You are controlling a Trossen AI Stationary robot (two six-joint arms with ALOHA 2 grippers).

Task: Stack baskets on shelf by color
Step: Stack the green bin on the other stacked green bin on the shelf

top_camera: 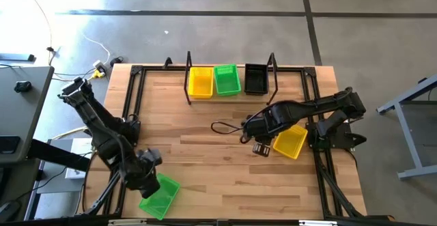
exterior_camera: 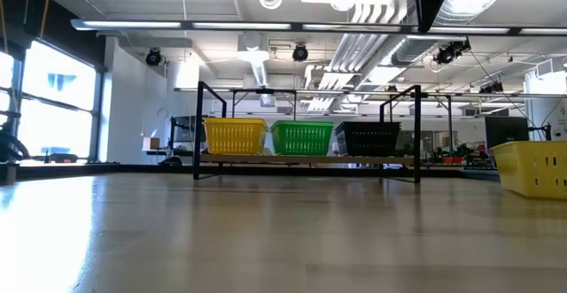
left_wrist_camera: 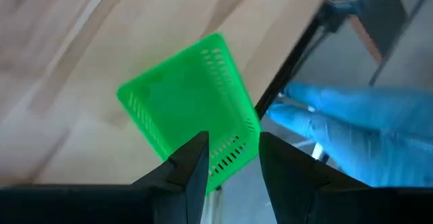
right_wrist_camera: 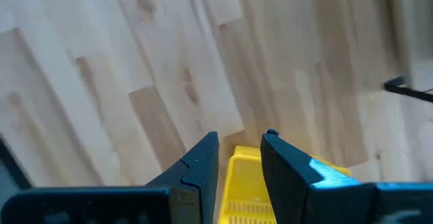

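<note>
The shelf [top_camera: 231, 97] at the table's far edge carries a yellow basket [top_camera: 200, 82], a green basket [top_camera: 227, 80] and a black basket [top_camera: 256, 78] side by side. The left gripper [left_wrist_camera: 233, 158] is open above another green basket [left_wrist_camera: 189, 112] at the near left edge, and the right gripper [right_wrist_camera: 239, 158] is empty near another yellow basket [right_wrist_camera: 252, 195] at the right. Judged from this, both these baskets remain to be stacked; no other baskets are visible.
</note>
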